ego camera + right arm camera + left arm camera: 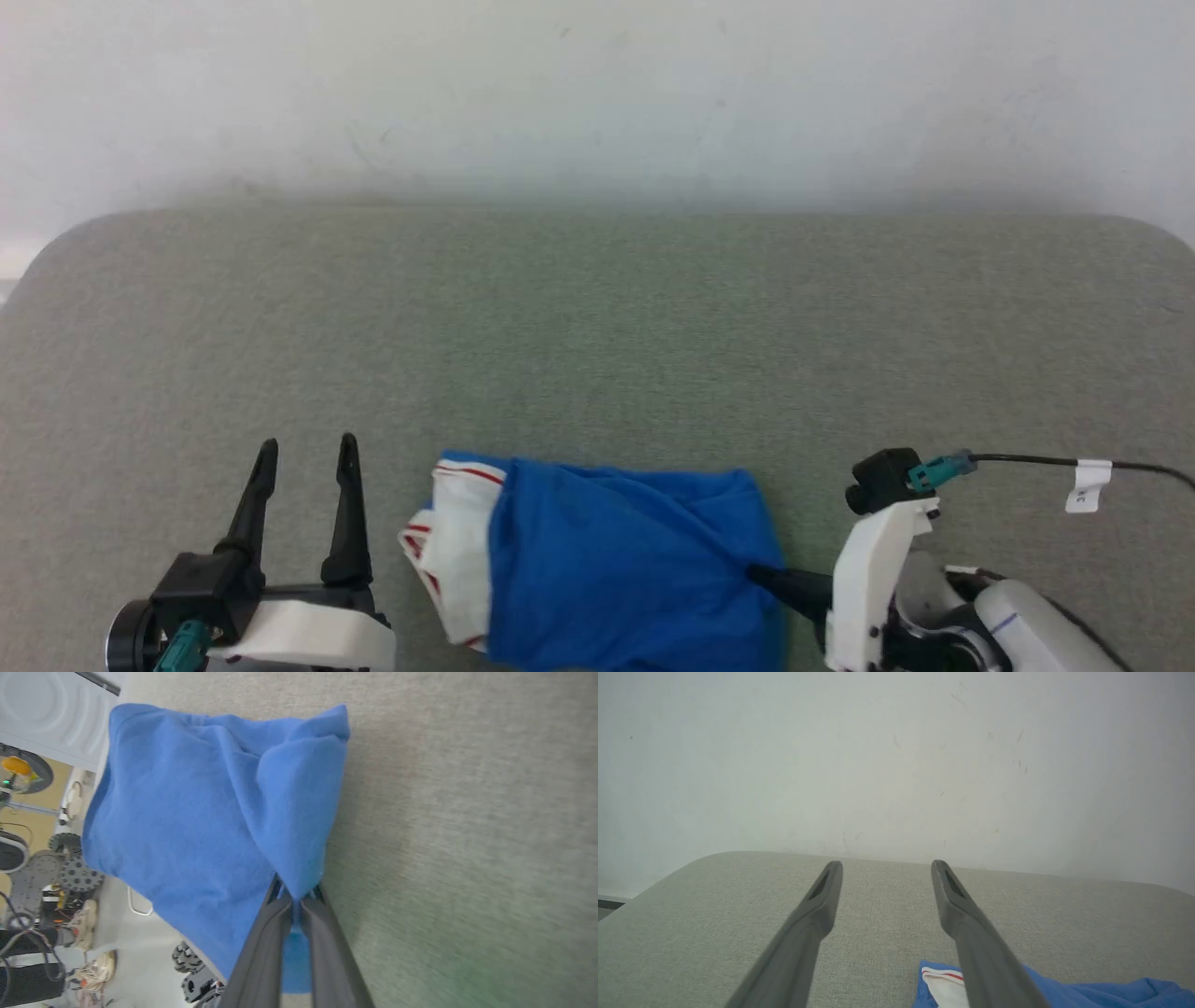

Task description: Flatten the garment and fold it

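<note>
The garment is a bright blue shirt bunched at the near edge of the grey-green table, with a white sleeve end and red stripe trim on its left side. My right gripper is shut on the shirt's right edge; the right wrist view shows both fingers pinching blue cloth at the gripper. My left gripper stands open left of the shirt, apart from it, nothing between its fingers. In the left wrist view the gripper points toward the wall, with the garment at the lower right.
A pale wall rises behind the table's far edge. A black cable with a white tag runs from my right wrist. In the right wrist view, wheeled equipment and clutter stand on the floor beyond the table's near edge.
</note>
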Tool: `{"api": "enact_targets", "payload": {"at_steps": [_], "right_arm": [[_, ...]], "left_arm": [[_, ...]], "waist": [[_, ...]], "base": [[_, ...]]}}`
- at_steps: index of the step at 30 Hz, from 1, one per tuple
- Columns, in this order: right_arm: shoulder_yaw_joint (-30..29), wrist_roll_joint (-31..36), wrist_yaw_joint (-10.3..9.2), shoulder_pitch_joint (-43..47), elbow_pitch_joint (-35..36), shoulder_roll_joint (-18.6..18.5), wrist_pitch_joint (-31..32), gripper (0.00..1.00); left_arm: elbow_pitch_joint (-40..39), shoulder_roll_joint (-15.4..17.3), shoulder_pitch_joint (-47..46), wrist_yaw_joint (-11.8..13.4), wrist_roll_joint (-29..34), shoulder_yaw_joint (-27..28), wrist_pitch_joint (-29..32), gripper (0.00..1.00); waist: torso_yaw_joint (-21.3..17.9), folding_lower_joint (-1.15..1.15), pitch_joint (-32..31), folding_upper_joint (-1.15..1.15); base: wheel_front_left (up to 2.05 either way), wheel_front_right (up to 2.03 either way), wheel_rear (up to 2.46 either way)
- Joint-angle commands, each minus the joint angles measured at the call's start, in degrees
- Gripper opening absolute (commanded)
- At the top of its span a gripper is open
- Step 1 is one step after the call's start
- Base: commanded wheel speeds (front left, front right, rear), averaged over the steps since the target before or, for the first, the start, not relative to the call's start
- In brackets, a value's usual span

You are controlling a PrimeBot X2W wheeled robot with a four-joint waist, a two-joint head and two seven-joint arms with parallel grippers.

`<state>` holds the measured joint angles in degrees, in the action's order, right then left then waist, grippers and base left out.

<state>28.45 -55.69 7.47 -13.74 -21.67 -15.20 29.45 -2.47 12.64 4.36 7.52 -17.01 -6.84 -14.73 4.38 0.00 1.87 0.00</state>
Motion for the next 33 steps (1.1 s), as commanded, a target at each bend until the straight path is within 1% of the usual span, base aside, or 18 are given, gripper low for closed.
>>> {"api": "enact_targets", "payload": {"at_steps": [1, 4, 10, 14, 17, 19, 23, 28, 31, 33], "right_arm": [[0.09, 0.62, 0.02, -0.58, 0.2, -0.67, -0.29, 0.0], [1.72, 4.67, 0.02, -0.88, 1.58, -4.32, -0.01, 0.0], [1.75, 11.2, 0.02, -2.65, 4.6, -11.55, 2.24, 0.0], [0.12, 15.11, 0.02, -4.36, 5.74, -16.66, 4.57, 0.0], [-2.21, 16.76, 0.02, -5.87, 5.05, -18.8, 5.57, 0.0], [-3.86, 18.25, 0.02, -7.17, 3.63, -20.25, 5.01, 0.0], [-7.19, 21.3, 0.02, -10.23, -0.73, -21.99, 2.0, 0.0], [-11.65, 24.63, 0.02, -13.44, -6.16, -22.47, -3.2, 0.0], [-14.54, 26.99, 0.02, -14.69, -9.99, -21.33, -5.78, 0.0], [-16.66, 28.6, 0.02, -15.14, -12.52, -19.92, -7.47, 0.0]], "left_arm": [[-0.23, -0.31, 0.41, -0.43, 0.58, 0.16, -0.27, 1.0], [-0.89, -0.73, 1.0, -0.43, 0.72, 0.22, -0.27, 1.0], [-2.93, -1.42, 1.28, -0.44, 1.21, 0.18, -0.27, 1.0], [-4.62, -1.75, 0.09, -0.53, 1.73, 0.2, -0.27, 1.0], [-5.62, -1.6, -1.37, -0.82, 2.19, 0.13, -0.27, 1.0], [-6.0, -1.4, -2.77, -1.19, 2.57, -0.24, -0.27, 1.0], [-6.39, -0.74, -5.6, -1.67, 3.43, -0.89, -0.14, 1.0], [-6.84, -0.02, -8.44, -2.13, 3.99, -1.31, 0.12, 1.0], [-6.7, 0.22, -9.52, -2.29, 4.1, -1.44, 0.14, 1.0], [-6.47, 0.27, -9.97, -2.36, 4.06, -1.5, 0.12, 1.0]], "waist": [[-1.81, 0.0, -0.93, 0.0], [-4.43, 0.0, -1.2, 0.0], [-10.53, 0.0, 0.8, 0.0], [-14.36, 0.0, 3.97, 0.0], [-16.73, 0.0, 7.08, 0.0], [-17.65, 0.0, 9.26, 0.0], [-18.65, 0.0, 13.34, 0.0], [-18.6, 0.0, 17.14, 0.0], [-18.43, 0.0, 18.42, 0.0], [-18.33, 0.0, 18.83, 0.0]], "base": [[0.0, 0.0, 0.0], [0.0, 0.0, 0.0], [0.0, 0.0, 0.0], [0.0, 0.0, 0.0], [0.0, 0.0, 0.0], [0.0, 0.0, 0.0], [0.0, 0.0, 0.0], [0.0, 0.0, 0.0], [0.0, 0.0, 0.0], [0.0, 0.0, 0.0]]}}
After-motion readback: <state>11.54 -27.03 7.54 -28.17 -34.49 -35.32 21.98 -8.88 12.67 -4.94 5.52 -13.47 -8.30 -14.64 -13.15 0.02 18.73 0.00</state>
